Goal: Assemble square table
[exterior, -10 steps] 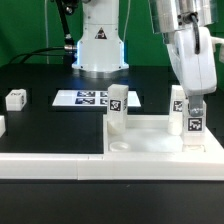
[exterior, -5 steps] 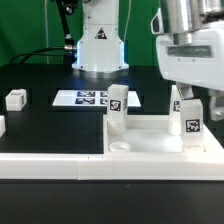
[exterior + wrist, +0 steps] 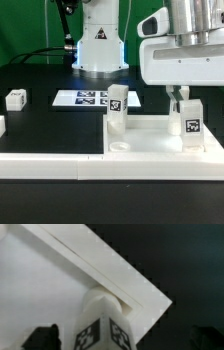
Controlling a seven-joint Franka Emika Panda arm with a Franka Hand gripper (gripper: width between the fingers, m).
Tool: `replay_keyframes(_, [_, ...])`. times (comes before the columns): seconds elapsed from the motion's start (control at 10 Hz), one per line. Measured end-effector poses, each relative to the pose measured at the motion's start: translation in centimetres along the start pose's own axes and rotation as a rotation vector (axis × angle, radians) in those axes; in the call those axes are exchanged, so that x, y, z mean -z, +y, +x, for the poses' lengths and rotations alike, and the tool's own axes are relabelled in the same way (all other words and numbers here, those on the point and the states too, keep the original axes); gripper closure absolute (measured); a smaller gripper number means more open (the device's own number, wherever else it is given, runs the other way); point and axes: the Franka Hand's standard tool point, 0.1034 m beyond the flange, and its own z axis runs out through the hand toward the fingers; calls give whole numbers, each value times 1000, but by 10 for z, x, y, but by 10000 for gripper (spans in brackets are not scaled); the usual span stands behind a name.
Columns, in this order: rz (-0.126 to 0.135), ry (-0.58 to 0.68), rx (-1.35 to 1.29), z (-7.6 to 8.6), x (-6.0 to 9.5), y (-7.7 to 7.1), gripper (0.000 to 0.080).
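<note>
Black worktop, green curtain behind at the exterior view's left, white robot base at the back.

Toward the front, the square table: a white slab with a raised rim, lying flat. Looks like rigid moulded plastic, probably light for its breadth, smooth and likely slippery. Seems too wide to span, so best taken by the rim or simply pushed.

On its corner at the exterior view's right, a tagged leg post, upright. Cannot tell how deeply seated in its hole. Appears small, stiff and light. Offers the surest hold on its flat sides near the top, squeezed squarely so as not to tip it.

Right over that post, the claw, spread most of the way and gripping nothing. Straddles the post's top. In the wrist view, the same post between the two dark fingertips, nearer the left one, clear of both.

Further along the rim, a second leg post, also upright.

Beyond the slab, the marker board flat on the worktop. Well apart at the exterior view's left, a loose leg post.
</note>
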Motion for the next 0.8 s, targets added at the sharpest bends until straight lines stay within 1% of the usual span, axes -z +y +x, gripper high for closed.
replay_keyframes(0.1, [-9,5,133,1,0,1,150])
replay_keyframes(0.2, [-12,3,244,3,-1,5,150])
replay_keyframes(0.3, [-13,3,294,6,-2,8,150])
replay_keyframes(0.5, [-12,2,267,5,-2,7,150])
replay_keyframes(0.6, [-13,3,267,5,-2,7,271])
replay_keyframes(0.7, [-12,2,254,5,-2,7,271])
replay_keyframes(0.8, [-12,2,191,5,-2,7,447])
